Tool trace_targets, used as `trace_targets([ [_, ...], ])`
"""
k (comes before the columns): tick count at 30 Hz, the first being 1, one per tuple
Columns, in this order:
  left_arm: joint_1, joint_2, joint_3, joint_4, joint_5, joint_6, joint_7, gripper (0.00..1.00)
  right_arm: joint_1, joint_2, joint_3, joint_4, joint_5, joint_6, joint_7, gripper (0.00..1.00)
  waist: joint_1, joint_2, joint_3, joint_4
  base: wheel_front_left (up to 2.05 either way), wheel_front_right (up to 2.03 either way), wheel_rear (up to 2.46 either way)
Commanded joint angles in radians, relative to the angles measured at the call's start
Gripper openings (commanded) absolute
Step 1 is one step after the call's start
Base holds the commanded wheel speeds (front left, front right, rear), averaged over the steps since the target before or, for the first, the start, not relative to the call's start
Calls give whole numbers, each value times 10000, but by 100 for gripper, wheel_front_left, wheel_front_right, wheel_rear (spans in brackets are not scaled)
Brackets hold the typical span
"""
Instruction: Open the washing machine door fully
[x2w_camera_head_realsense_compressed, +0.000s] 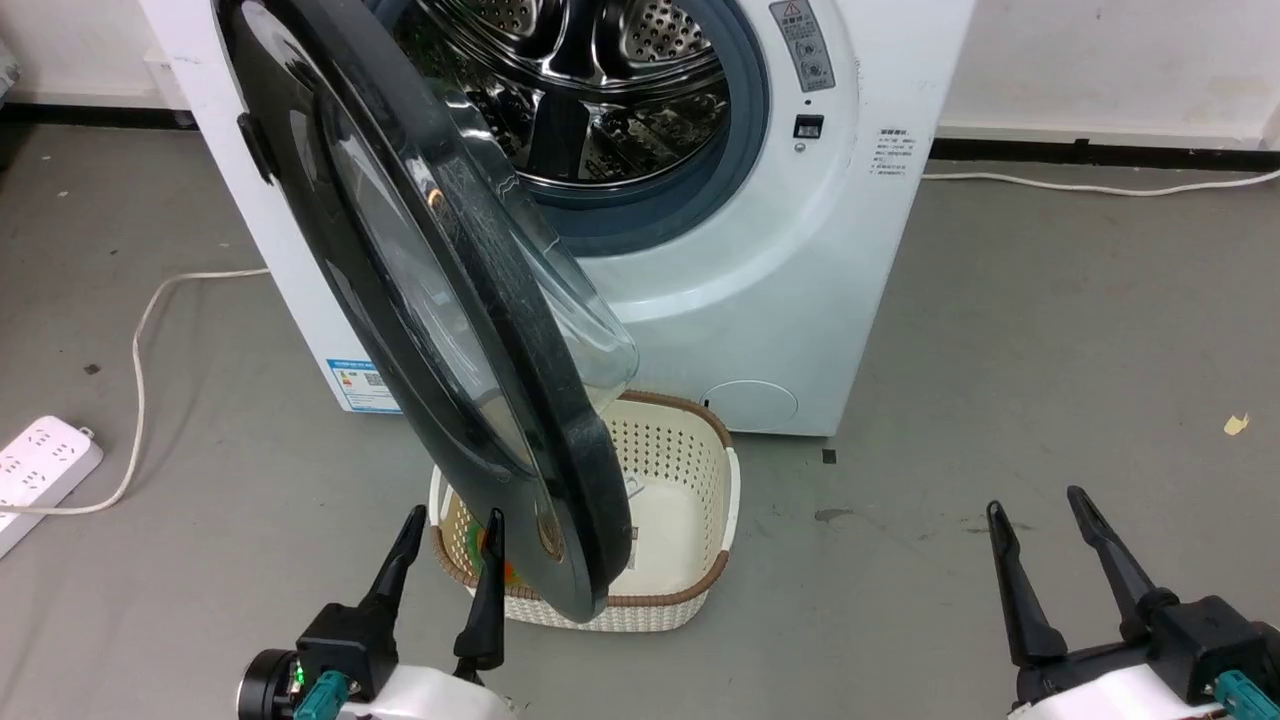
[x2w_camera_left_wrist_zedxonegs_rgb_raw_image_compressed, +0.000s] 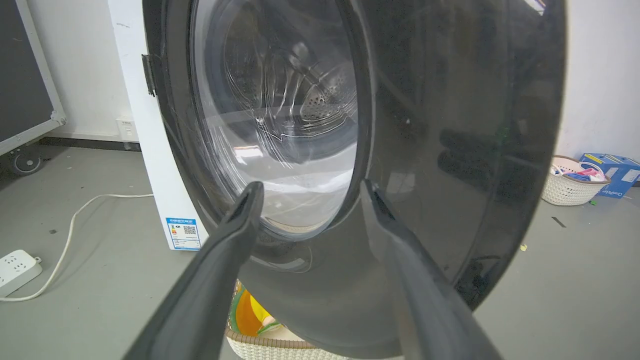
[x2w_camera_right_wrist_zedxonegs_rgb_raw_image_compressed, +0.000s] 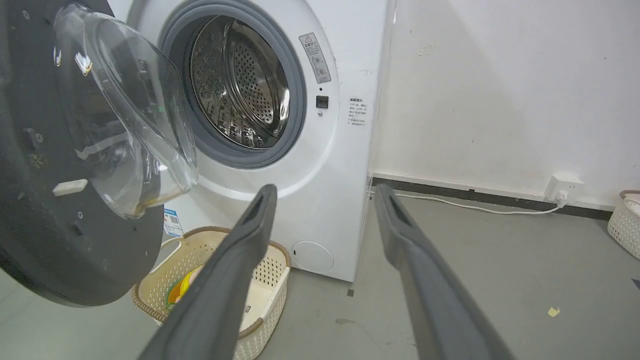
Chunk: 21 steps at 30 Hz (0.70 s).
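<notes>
Far left of the head view: power strip (x2w_camera_head_realsense_compressed: 40, 465) on the grey floor, white cable (x2w_camera_head_realsense_compressed: 137, 370) trailing toward the washing machine (x2w_camera_head_realsense_compressed: 760, 300). Of no concern to the task.

Next along, the left gripper (x2w_camera_head_realsense_compressed: 454, 513): released, fingers spread, grasping nothing. Poised low, just beside the bottom rim of the washing machine door (x2w_camera_head_realsense_compressed: 420, 300), on its outer face. In the left wrist view, aimed straight at the dark ring and the glass. Contact with the rim impossible to tell.

Centre: door unlatched and swung well out from the machine's front, hinged on the machine's left side, seen nearly edge-on from the head. Clear bowl bulging to the right, toward the steel drum (x2w_camera_head_realsense_compressed: 600, 90). Hangs above a cream basket (x2w_camera_head_realsense_compressed: 650, 612) on the floor, apart from it. Drum mouth fully exposed.

As a judgement: latch release and the greater part of the swing done. Left to do: the last stretch of the arc, leftward and away from the opening, up to the hinge's stop. Probably calls for a push on the inner face or a hook on the rim, given the left gripper's place on the side of further travel.

Right: the right gripper (x2w_camera_head_realsense_compressed: 1036, 498), likewise released and empty, fingers apart, well apart from door and machine, above bare floor. Farther right, a small yellow scrap (x2w_camera_head_realsense_compressed: 1237, 424).
</notes>
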Motion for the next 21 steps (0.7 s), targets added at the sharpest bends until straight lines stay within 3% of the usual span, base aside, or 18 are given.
trace_targets([
  [1, 45, 16, -45, 63, -12, -101, -53, 0, -50, 56, -30, 56, 126, 8, -45, 100, 0, 0, 34, 0, 0, 0, 0],
  [8, -52, 16, 167, -370, -250, -66, -53, 0, -144, 57, -33, 93, 155, 8, -45, 100, 0, 0, -2, -3, 0, 0, 0],
  [15, -567, 16, 893, -2210, -745, 366, -53, 0, -124, 58, 4, 117, 133, 8, -45, 100, 0, 0, -111, 21, 0, 0, 0],
  [21, -1278, 16, 859, -3652, -633, 570, -53, 0, -131, 58, 4, 175, 105, 8, -45, 100, 0, 0, -180, -2, 0, 0, 0],
])
